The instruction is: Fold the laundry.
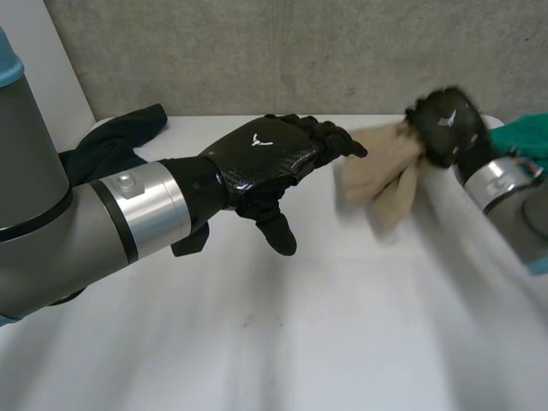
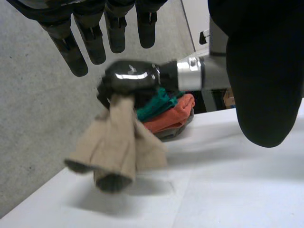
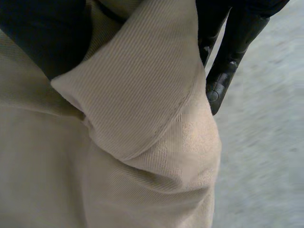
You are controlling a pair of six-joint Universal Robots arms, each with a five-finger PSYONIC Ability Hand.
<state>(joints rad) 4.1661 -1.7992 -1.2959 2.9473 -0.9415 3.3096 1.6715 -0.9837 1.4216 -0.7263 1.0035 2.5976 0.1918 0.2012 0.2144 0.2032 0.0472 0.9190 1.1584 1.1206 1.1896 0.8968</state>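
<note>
A beige towel [image 1: 385, 175] hangs bunched above the table's far right, with my right hand [image 1: 447, 124] shut on its top. From the left wrist view the same towel [image 2: 114, 147] dangles below my right hand [image 2: 130, 78], clear of the table. In the right wrist view the ribbed beige towel [image 3: 142, 118] is gathered under the palm, with my right hand's fingers [image 3: 232, 52] curled round a fold. My left hand [image 1: 257, 158] hovers open over the middle of the white table [image 1: 282, 342], fingers [image 2: 90, 38] straight, pointing toward the towel and not touching it.
A dark cloth [image 1: 111, 141] lies at the back left behind my left arm. A green cloth [image 1: 522, 137] sits at the far right; in the left wrist view the green cloth [image 2: 154, 104] lies on an orange cloth [image 2: 171, 116] in a pile behind the towel.
</note>
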